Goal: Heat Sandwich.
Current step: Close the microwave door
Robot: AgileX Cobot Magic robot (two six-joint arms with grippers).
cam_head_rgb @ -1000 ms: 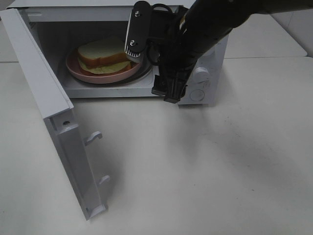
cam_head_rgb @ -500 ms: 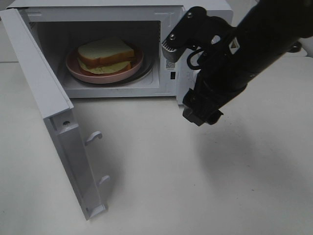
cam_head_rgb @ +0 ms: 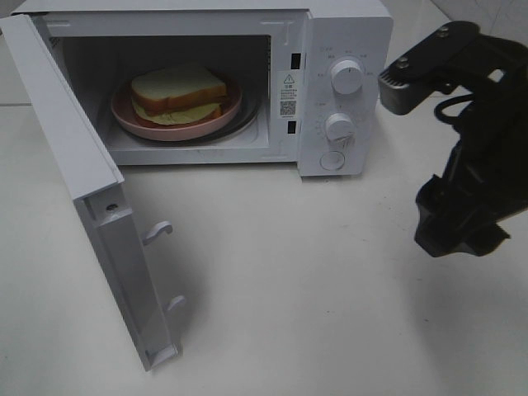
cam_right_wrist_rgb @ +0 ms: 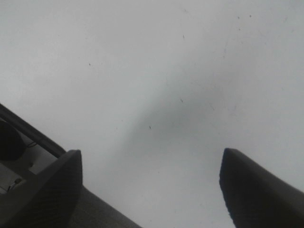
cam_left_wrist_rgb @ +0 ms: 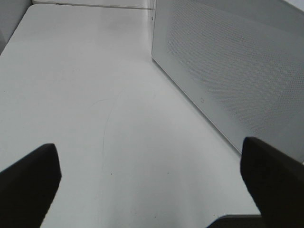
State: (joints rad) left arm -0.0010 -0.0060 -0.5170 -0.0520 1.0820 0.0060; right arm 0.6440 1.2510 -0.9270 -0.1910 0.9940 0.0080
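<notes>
White bread sandwich (cam_head_rgb: 177, 92) is lying on a pink plate (cam_head_rgb: 132, 125).
We are judging it soft and light, so take the plate rim. The left gripper (cam_left_wrist_rgb: 151, 178) and right gripper (cam_right_wrist_rgb: 152, 190) are gaping, empty.

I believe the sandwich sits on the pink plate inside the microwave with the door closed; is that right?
Not quite: the door stands wide open, as the exterior high view shows. The sandwich does sit on the pink plate inside the microwave.
</notes>
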